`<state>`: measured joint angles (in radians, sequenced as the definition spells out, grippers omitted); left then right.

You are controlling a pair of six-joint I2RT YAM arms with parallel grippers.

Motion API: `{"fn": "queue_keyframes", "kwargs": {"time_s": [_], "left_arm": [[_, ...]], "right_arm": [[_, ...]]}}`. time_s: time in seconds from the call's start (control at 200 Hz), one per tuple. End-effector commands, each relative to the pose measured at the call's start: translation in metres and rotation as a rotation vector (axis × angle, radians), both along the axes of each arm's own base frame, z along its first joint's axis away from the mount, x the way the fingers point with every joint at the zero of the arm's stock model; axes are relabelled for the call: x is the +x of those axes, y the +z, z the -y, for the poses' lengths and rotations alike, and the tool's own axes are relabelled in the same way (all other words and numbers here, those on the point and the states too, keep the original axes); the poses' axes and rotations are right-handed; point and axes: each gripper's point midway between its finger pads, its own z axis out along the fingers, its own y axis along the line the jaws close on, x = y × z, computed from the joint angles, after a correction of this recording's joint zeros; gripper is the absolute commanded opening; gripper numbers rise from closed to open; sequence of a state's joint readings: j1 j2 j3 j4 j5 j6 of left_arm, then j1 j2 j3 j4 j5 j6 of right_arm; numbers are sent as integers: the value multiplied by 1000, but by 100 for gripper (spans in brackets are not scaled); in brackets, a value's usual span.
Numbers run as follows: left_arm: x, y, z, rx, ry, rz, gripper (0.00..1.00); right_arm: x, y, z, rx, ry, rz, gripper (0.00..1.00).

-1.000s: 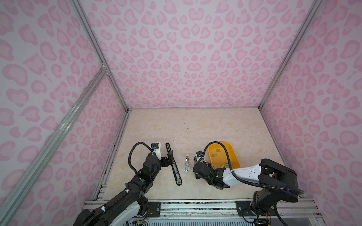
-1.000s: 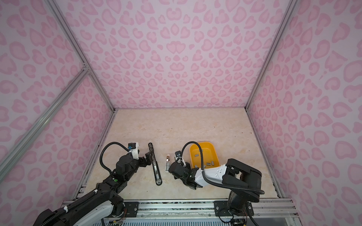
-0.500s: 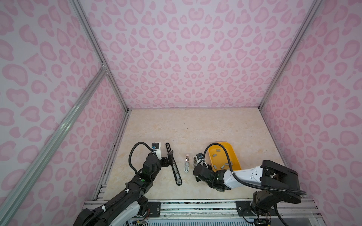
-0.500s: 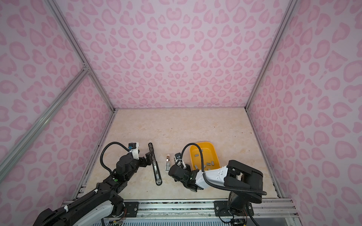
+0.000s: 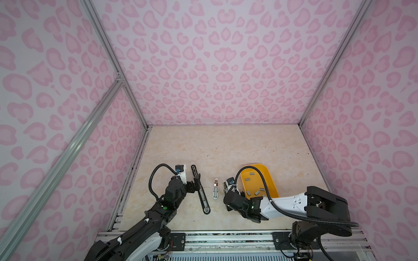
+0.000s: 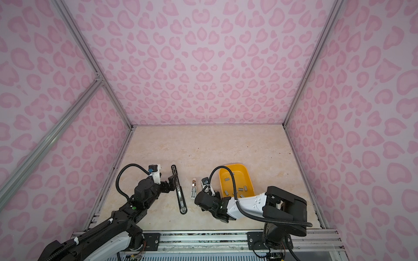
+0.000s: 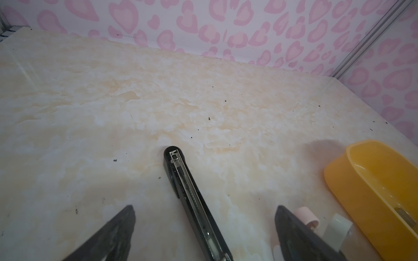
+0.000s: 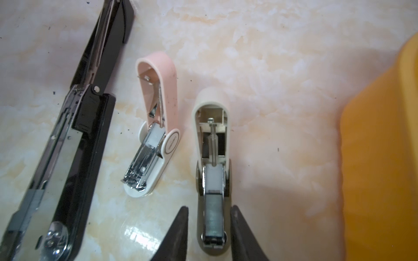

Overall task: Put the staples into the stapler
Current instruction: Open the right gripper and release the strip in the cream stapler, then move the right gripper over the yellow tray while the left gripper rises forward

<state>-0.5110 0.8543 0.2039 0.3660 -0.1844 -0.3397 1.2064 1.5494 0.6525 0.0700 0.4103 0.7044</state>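
1. Evidently the task's thing is at the centre: a grey strip of staples (image 8: 213, 214) lies lengthwise in the metal channel of the cream stapler (image 8: 212, 158). That stapler is hinged open and flat on the table (image 7: 158, 90), so the channel faces up.
2. Right gripper (image 8: 210, 207): its fingers (image 8: 178, 237) are slightly parted, one on each side of the channel's front end, and clasp nothing. Whether they graze the stapler's walls cannot be told. This straddling pose suits setting a strip straight down into the channel.
3. Left gripper (image 7: 203, 206): the fingers are spread wide and empty, with the black stapler (image 7: 192, 192) between them but not touching it. It is probably waiting, or placed to steady that long body.
4. Pink stapler (image 8: 158, 101): also opened flat, it lies between the black and cream ones and apart from both. Whether its channel holds staples cannot be told.
5. Yellow tray (image 5: 260, 178): it sits just beside the right arm, with the loose staples (image 5: 251, 174) scattered flat inside, close enough for short fetches.
6. Stage, as a judgement: loading of the cream stapler looks nearly complete, with its cover yet to be swung shut. A strip that is not fully seated could tip or jam under the cover.
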Motion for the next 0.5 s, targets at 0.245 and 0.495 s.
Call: {"fn": "queue_keyframes", "kwargs": {"time_s": [0.245,0.495], "left_arm": [[32,110,-15,-58,174,142,97],[54,142,3,96,102,121,97]], "right_arm": [[5,105,22,37,-65,34,37],[84,133,115,0,-266,31,36]]}}
